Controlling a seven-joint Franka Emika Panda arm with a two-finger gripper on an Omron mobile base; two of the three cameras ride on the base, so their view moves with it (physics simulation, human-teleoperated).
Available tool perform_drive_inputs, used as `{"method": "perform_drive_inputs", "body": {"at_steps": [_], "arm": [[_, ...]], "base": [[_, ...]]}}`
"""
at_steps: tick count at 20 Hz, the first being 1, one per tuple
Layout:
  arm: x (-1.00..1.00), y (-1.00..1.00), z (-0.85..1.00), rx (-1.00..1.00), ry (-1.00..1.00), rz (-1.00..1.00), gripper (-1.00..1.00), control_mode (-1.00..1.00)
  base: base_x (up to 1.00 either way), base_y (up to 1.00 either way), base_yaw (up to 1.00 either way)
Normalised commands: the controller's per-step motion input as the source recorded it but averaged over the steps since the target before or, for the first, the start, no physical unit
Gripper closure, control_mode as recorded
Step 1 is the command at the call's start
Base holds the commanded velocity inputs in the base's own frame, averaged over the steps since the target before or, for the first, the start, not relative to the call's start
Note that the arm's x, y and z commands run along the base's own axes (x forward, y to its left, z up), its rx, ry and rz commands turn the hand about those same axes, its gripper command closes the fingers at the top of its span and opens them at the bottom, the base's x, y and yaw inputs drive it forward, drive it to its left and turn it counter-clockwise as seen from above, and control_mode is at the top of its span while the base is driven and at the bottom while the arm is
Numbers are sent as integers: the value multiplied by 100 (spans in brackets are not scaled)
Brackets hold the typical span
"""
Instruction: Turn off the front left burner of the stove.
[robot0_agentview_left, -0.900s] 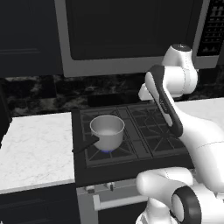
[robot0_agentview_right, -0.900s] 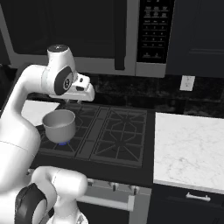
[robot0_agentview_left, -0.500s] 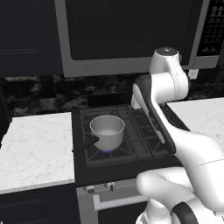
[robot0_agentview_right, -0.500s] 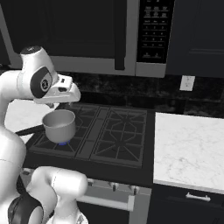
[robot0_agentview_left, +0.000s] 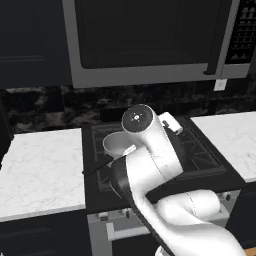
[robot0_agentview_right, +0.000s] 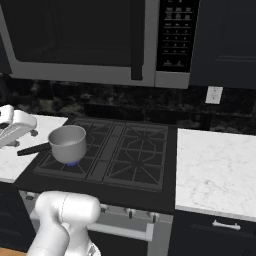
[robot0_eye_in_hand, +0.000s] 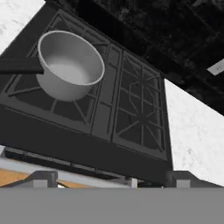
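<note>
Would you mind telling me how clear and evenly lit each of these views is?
Left base view: dim, and the white arm blocks most of the stove. Right base view: sharpest, flat lighting, a blue glow under the saucepan. Hand view: soft and tilted, with the pan interior shaded.

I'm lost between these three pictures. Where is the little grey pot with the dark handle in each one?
Left base view: the pot left of centre, partly behind the white arm.
Right base view: pot at left.
Hand view: pot upper left.
Shared landmark: the stove it sits on.
</note>
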Motion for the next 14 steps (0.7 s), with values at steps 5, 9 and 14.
{"method": "perform_drive_inputs", "body": {"at_steps": [5,9,14], "arm": [[-100,100,-16,-54,-35,14,-100,-100],[-100,100,-50,-49,-13,19,-100,-100],[-90,54,-81,-15,4,11,-100,-100]], "base": [[0,0,0],[0,0,0],[0,0,0]]}}
